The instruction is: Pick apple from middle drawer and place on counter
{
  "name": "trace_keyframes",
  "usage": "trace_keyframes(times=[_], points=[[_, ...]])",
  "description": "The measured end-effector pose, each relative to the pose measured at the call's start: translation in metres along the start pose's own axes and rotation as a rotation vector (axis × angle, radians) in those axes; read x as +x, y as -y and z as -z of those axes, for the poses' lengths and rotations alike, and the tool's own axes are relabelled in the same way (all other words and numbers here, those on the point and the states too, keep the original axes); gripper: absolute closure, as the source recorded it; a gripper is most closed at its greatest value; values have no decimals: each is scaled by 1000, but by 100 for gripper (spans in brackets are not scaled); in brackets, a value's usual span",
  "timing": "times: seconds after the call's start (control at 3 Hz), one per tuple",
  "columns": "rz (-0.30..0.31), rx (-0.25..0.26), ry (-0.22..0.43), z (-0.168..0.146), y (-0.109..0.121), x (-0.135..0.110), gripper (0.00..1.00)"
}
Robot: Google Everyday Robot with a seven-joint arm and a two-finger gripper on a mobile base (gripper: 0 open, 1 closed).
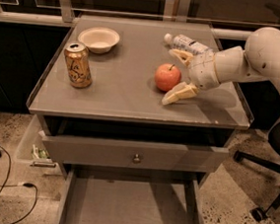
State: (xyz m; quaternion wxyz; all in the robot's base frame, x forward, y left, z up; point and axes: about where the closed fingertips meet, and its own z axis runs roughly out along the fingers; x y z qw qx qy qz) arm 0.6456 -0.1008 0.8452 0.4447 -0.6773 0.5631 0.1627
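The red-orange apple stands on the grey counter, right of its middle. My gripper is open just to the right of the apple. One cream finger lies in front of it and the other behind it, neither pressing on it. The middle drawer is pulled out below, its grey floor bare.
A gold drinks can stands at the counter's left. A white bowl sits at the back left. A plastic bottle lies at the back right, behind my gripper. A shut drawer front with a knob is under the counter. An office chair base stands at right.
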Motion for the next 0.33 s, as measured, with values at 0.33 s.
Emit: trace_keyframes(times=[0.33], points=[[0,0,0,0,0,0,0]])
